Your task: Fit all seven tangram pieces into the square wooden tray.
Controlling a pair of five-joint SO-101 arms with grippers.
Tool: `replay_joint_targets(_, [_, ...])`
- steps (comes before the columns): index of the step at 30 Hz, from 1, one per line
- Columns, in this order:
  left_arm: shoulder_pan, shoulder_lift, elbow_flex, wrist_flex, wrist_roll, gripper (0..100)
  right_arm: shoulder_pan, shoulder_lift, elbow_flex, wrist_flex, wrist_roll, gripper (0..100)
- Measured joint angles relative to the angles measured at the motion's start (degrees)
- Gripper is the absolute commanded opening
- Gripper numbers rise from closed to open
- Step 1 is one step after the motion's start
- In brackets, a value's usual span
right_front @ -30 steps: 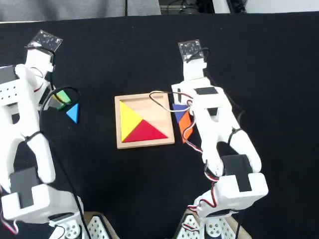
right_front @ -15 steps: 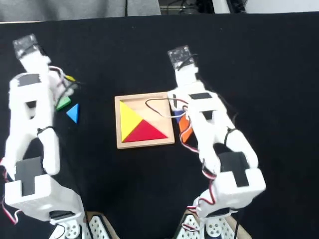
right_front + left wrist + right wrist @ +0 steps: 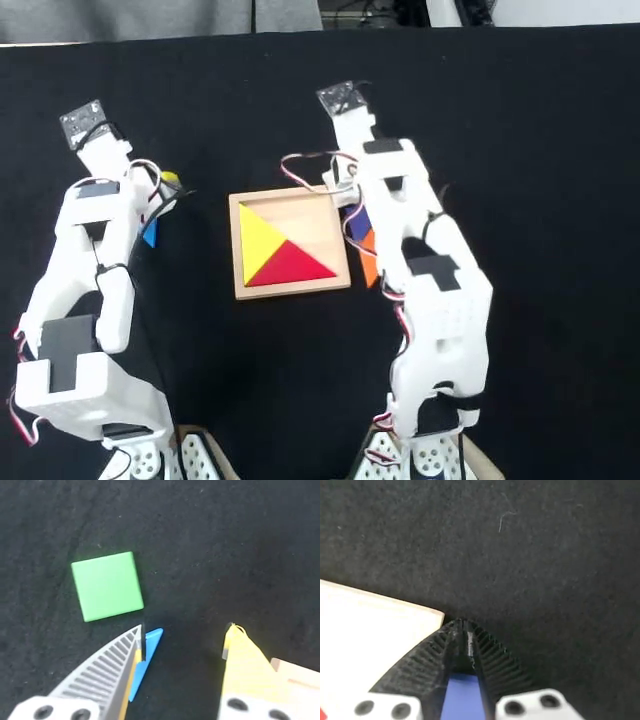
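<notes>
The left pincer is wide apart over the table. A green square lies near it, and a blue triangle is just beside one finger. The right pincer is squeezed closed on nothing, by a corner of the tray. A yellow triangle and a red triangle lie in the tray.

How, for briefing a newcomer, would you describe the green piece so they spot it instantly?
Find the left arm's open claw over the black table. Two pieces lie by its tips. The green piece is the square one; its neighbour is a blue triangle.
</notes>
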Motion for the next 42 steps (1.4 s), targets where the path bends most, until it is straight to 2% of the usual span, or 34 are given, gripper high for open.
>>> replay_joint_targets(8, [0.4,0.0,1.1,-1.8,0.0,26,-0.4,0.4,-1.6,4.8,0.2,1.1])
replay_joint_targets(17, [0.4,0.0,3.2,-4.9,0.0,26,-7.7,-4.3,4.8,6.0,0.0,1.1])
replay_joint_targets(23, [0.4,0.0,3.2,-5.0,0.0,26,-4.5,-12.1,10.3,6.4,-6.9,1.1])
replay_joint_targets(29, [0.4,0.0,3.2,-5.4,0.0,26,-3.5,-19.2,17.4,6.5,-3.1,1.1])
replay_joint_targets(37, [0.4,0.0,3.2,-6.3,0.0,26,-7.6,-14.6,17.4,6.7,-2.0,1.1])
replay_joint_targets(42, [0.4,0.0,3.2,-6.3,0.0,26,-7.6,-9.8,12.6,11.8,-2.1,1.1])
